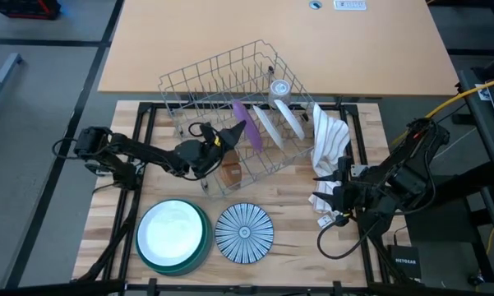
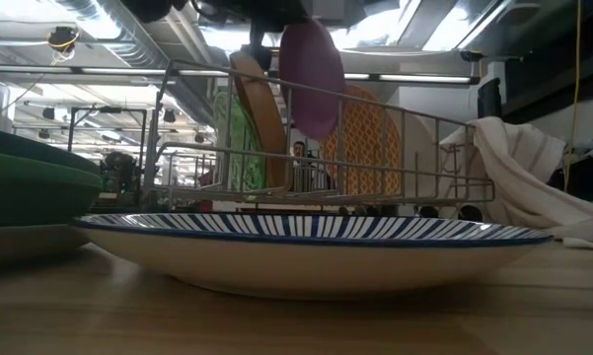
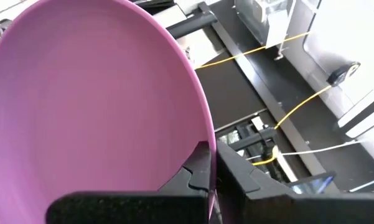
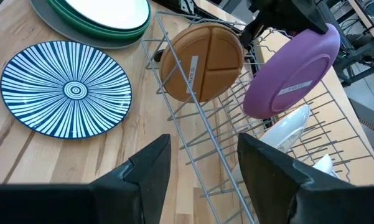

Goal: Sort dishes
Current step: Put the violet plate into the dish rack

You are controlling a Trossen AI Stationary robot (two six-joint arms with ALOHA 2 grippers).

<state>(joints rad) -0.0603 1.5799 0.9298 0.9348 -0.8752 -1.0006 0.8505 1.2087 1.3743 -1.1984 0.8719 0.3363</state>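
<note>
Purple plate [image 1: 239, 119], rim pinched by left tool [image 1: 223, 138], hangs above rack [image 1: 230, 107]; right tool [image 1: 339, 200] spread beside cloth [image 1: 329, 144].

One rack [image 1: 230, 90], one cloth [image 1: 329, 144], one striped plate [image 1: 244, 233], one purple plate [image 1: 239, 115], one brown plate [image 4: 202, 62], three white plates [image 1: 281, 122].
</note>
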